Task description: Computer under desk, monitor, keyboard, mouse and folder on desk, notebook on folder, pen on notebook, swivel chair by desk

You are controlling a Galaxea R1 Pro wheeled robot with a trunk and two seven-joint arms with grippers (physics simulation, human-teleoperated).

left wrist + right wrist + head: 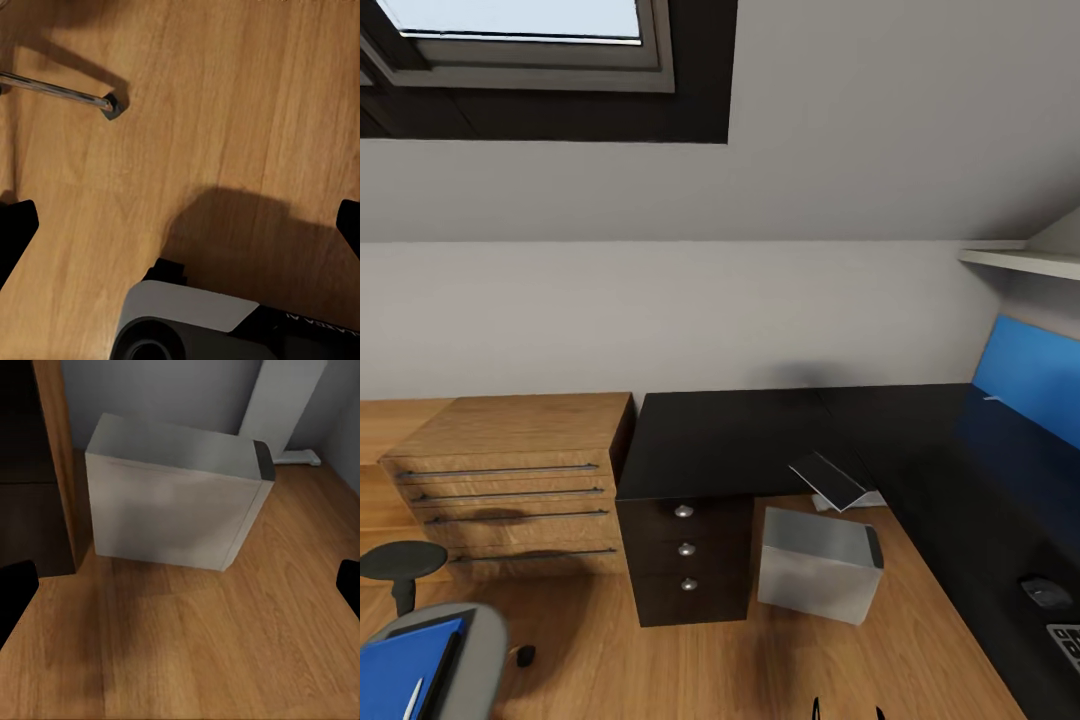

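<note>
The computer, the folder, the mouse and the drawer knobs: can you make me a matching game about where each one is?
Things:
1. computer
2. folder
3. mouse
4. drawer knobs

Places:
A. on the swivel chair
B. on the black desk top at the right
C. on the wooden floor beside the drawer unit
D. on the front of the desk's drawer unit

Pairs: 1-C, 2-A, 3-B, 4-D
</note>
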